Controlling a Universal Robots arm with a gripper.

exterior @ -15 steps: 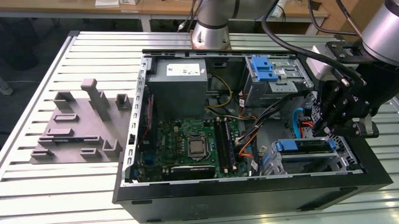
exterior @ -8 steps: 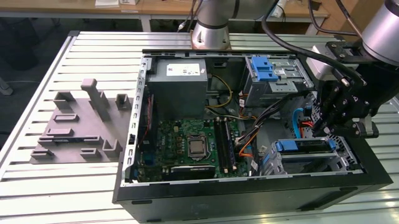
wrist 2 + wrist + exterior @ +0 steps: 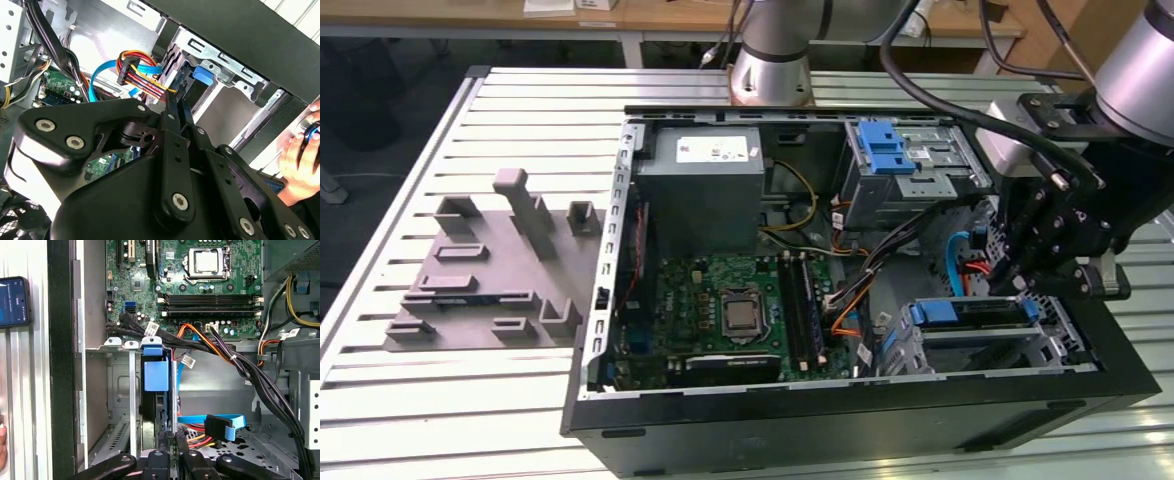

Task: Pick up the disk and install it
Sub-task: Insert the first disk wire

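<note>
Pincer (image 3: pixel 169 439), closed on something thin, sits just beside the disk (image 3: pixel 154 376), which stands edgewise in the drive cage (image 3: pixel 117 385), long axis running straight away from it.

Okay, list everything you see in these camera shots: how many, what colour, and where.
table: one, silver, slatted, under everything
computer case: one, black, open, on the table
power supply: one, grey, inside the case
motherboard: one, green, on the case floor
latched cage: one, silver with blue latch, beside the power supply
disk: one, blue-framed, on edge in a second silver cage
cables: several, black, orange, yellow, blue, across the case
moulded fixture: one, grey, on the table at the exterior view's left
hand: one, a person's, outside the case
robot arm: one, silver; its black tool is at the disk's cage
</note>
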